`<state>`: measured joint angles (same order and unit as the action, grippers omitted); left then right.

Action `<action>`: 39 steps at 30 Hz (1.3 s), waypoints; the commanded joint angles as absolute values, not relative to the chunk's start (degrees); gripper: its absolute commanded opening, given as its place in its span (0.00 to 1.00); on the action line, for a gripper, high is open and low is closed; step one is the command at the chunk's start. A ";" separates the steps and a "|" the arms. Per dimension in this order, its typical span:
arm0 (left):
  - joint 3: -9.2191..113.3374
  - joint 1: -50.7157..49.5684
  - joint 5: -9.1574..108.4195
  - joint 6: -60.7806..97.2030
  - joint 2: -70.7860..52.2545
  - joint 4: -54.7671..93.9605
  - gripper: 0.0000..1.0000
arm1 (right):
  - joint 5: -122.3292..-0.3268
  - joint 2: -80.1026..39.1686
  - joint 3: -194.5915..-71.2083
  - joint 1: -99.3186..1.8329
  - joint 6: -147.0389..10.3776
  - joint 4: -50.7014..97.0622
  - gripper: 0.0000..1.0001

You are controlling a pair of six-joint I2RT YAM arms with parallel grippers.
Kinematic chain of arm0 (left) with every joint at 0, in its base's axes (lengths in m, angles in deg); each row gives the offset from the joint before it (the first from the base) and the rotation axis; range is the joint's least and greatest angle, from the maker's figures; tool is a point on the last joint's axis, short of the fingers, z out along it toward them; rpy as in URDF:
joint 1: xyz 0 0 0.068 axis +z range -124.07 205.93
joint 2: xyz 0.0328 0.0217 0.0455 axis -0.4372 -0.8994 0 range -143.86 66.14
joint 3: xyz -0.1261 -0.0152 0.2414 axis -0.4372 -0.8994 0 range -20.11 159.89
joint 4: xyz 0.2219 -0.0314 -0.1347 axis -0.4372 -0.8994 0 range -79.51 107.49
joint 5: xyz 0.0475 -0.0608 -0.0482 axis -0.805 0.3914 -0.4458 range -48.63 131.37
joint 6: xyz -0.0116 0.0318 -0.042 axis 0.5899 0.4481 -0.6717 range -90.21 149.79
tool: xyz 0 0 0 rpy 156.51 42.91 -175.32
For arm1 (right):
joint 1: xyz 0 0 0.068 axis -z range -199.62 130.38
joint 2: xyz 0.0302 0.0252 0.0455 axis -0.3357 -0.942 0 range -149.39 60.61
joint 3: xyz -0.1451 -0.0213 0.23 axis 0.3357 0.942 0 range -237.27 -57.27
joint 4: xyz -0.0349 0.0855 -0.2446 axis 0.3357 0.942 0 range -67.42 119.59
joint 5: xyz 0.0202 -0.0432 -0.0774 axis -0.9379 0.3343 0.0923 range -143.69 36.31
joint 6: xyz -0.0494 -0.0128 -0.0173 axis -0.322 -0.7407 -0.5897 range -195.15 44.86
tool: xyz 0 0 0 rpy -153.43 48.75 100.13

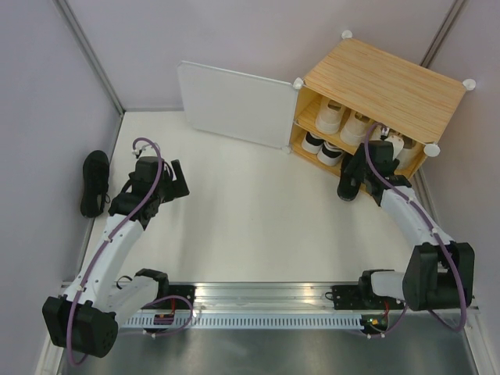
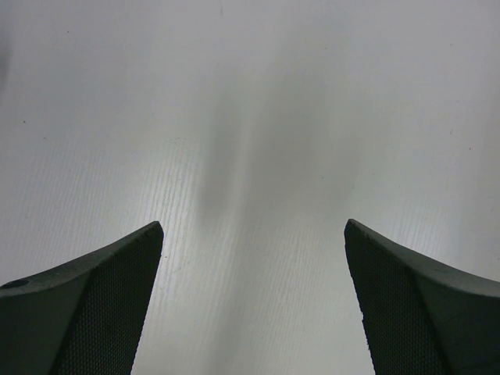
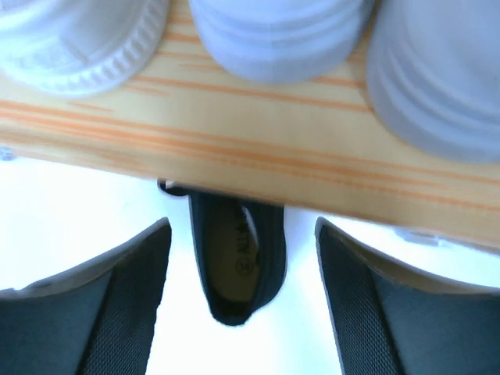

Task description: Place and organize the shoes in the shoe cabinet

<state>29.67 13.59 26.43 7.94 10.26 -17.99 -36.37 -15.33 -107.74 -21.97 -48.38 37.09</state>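
found right tool apart, straddling black shoe untouched. noted toe under inner shelf of shoe cabinet, heel out on surface. judged best: press heel squarely inward, withdraw straight. found left tool apart, idle; second black shoe at left.

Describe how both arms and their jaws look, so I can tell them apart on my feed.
They match: the left arm and right arm have white link shells, black joints and bases, and a purple cable looped along each. The jaws are dark wedges with finely dimpled inner faces. No markings visible.
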 commanded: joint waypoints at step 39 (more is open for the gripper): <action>29.99 13.71 26.78 9.05 10.59 -17.14 1.00 | -24.78 -21.73 -101.65 -27.18 -46.32 24.43 0.21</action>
